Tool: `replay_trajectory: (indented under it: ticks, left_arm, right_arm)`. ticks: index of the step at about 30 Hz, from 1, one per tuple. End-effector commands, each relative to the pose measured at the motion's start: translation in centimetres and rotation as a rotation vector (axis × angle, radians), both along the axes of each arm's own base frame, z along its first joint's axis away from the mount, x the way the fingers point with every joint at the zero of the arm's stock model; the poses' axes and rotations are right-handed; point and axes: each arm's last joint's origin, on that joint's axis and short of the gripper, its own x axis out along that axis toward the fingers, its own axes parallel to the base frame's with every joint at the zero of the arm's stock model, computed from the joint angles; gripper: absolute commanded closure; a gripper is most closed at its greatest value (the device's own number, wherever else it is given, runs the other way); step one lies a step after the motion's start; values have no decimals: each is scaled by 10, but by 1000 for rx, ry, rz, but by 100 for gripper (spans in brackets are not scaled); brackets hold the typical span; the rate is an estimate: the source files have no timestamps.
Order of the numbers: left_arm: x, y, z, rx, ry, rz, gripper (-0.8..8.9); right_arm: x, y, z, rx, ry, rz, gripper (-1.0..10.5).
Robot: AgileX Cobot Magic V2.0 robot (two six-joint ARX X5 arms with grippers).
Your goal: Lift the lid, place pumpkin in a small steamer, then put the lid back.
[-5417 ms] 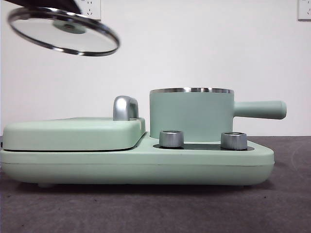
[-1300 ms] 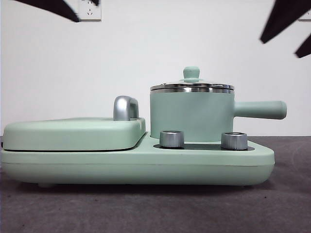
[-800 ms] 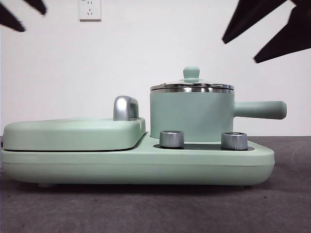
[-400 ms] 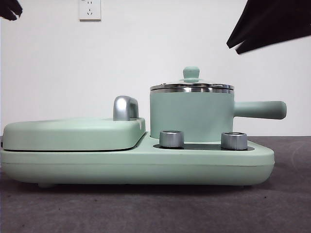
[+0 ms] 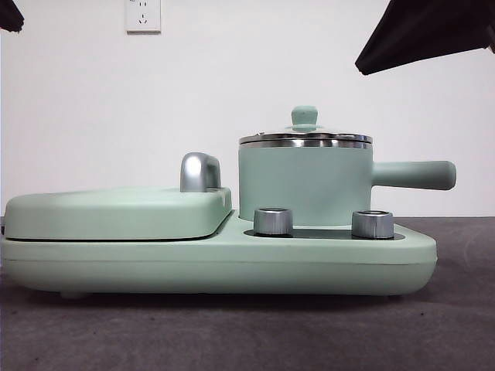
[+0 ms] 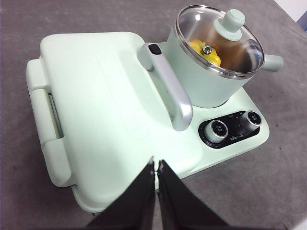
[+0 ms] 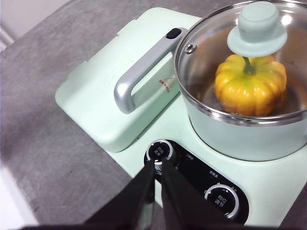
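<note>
Looking across the table we take the appliance base (image 5: 216,263) as our landmark, and nearest to us on its front edge we see two steel knobs (image 5: 273,221), set in a black panel that the wrist views show printed with small markings. Just behind the knobs, standing on the base, is the small steamer (image 5: 304,185), its long straight handle (image 5: 414,175) pointing away from the flat grill cover (image 5: 116,212) that fills the other part of the base. Between cover and steamer rises the cover's grey arched handle (image 5: 199,171). The lid (image 5: 305,137) sits level on the steamer's steel rim, mint knob on top. Through its glass we see the pumpkin (image 7: 250,85) resting inside the steamer, green stem up beneath the knob. Neither arm touches anything. The left gripper (image 6: 155,165) hangs above the base's front edge on the grill-cover side, its jaws pressed together with nothing between them. The right gripper (image 7: 158,167) hangs above the knob panel, its jaws likewise closed and empty. Behind the base stands a white wall with a socket (image 5: 143,15) high up.
</note>
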Motion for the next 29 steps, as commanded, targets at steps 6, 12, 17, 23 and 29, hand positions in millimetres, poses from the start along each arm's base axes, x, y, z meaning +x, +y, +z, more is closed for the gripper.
replay_trajectory:
  ticks: [6,12,17,23,29]
  left_arm:
    - [-3,6,3,145,-166,-68,807]
    - [-11,25,-13,136,-301,67,807]
    - [-15,37,-41,116,-395,194,807]
    - [-16,48,-80,120,-468,313,807]
    - [-16,54,-120,131,-491,381,807]
  right_arm:
    - [0,2,2,3,-19,10,926]
    - [1,2,2,3,-19,9,926]
    - [1,2,2,3,-19,9,926]
    - [1,2,2,3,-19,9,926]
    - [1,2,2,3,-19,9,926]
